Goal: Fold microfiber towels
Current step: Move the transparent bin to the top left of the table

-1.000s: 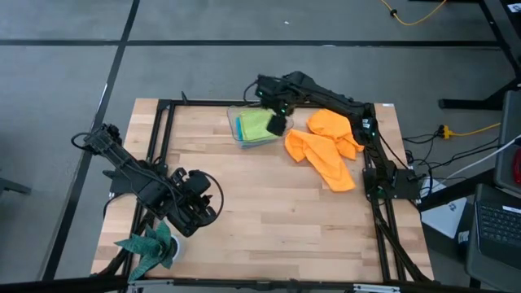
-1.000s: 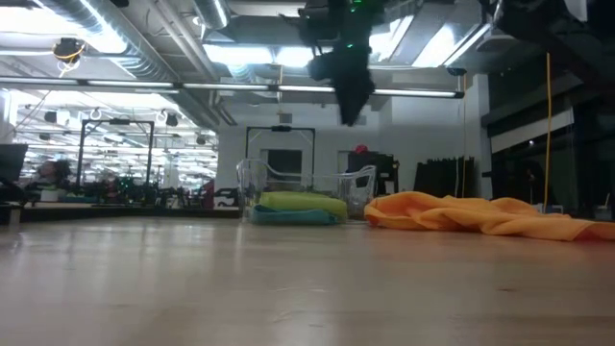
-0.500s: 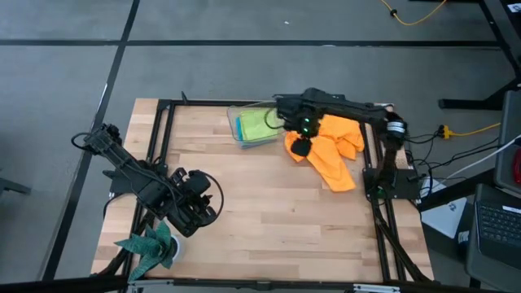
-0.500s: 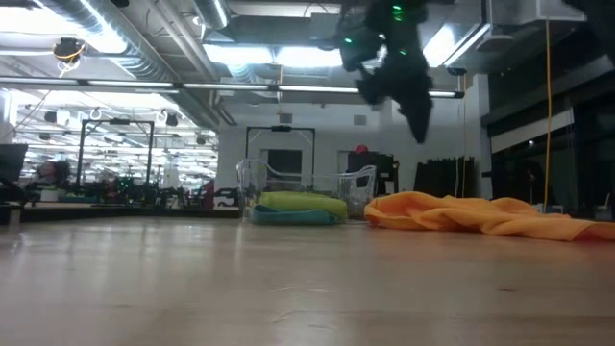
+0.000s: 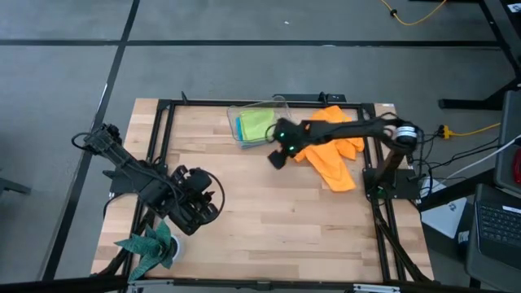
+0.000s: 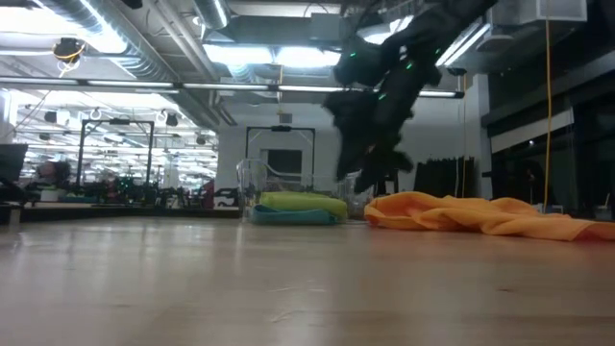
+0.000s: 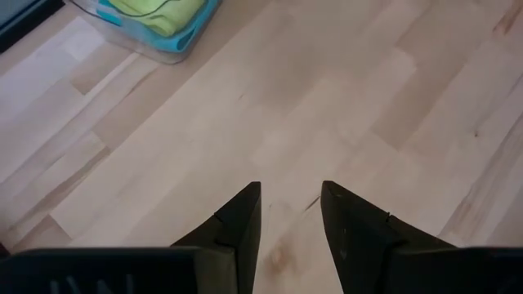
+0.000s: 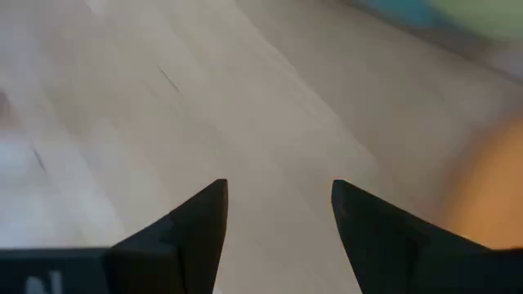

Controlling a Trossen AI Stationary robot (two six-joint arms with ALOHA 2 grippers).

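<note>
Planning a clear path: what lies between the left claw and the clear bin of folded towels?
Only bare tabletop, seen in the high view, between left claw and bin.

Grey floor (image 5: 203,49) with dark seam lines, yellow cable (image 5: 419,15) at 1 o'clock. Open laptop (image 5: 496,224) at 4 o'clock. Ceiling ducts (image 6: 106,34), strip lights (image 6: 317,56), dark doorway (image 6: 281,159) at back.

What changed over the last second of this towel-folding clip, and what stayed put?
The right gripper, open and empty, swung from above the clear bin, across the orange towels, and down toward bare table beside them. Nothing was gripped or released. The left gripper, the orange towels and the lime-green towel on the turquoise-blue towel stayed put.
</note>
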